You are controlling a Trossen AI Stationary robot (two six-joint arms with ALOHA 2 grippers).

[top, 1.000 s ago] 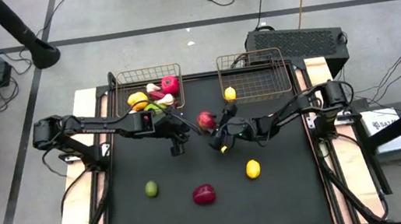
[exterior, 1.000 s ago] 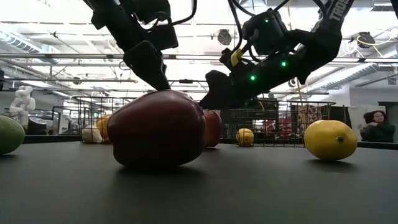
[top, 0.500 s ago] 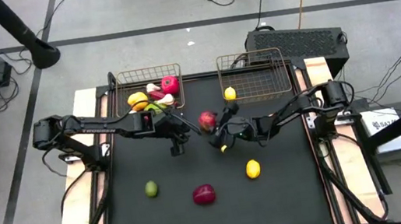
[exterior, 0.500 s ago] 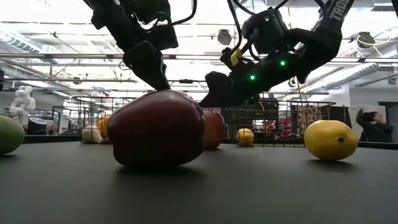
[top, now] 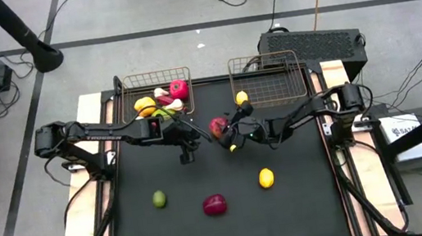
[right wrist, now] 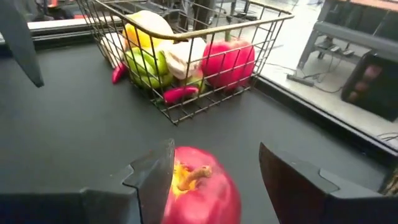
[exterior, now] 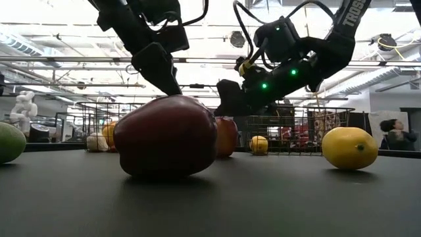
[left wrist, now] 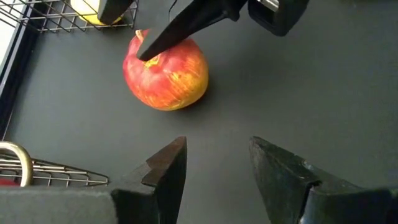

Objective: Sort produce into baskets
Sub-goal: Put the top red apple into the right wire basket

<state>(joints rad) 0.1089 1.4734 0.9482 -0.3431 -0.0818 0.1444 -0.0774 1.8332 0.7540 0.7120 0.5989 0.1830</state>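
Since a second ago I see the right gripper [top: 223, 129] shifted toward the far baskets and closer onto the red-yellow apple [top: 216, 125]; the left gripper [top: 195, 141] has not moved.

Right wrist view: my fingers [right wrist: 152, 177] stand apart on either side of the apple [right wrist: 199, 186], which sits low between them on the mat; I cannot tell whether they touch it. Beyond the apple is the left basket [right wrist: 205, 99], heaped with produce.

Left wrist view adds what that one lacks: one right finger lies across the apple's [left wrist: 165, 73] top, the apple resting on the mat. The left gripper's [left wrist: 217, 165] fingers are part open, holding nothing, the apple ahead of them and apart.

High view only: the right basket [top: 268, 79] holds one small lemon [top: 241, 98]. On the near side of both grippers lie a lime [top: 159, 198], a dark red fruit [top: 214, 205] and a lemon [top: 266, 178].

Low view: the dark red fruit [exterior: 166, 136] hides most of the apple.
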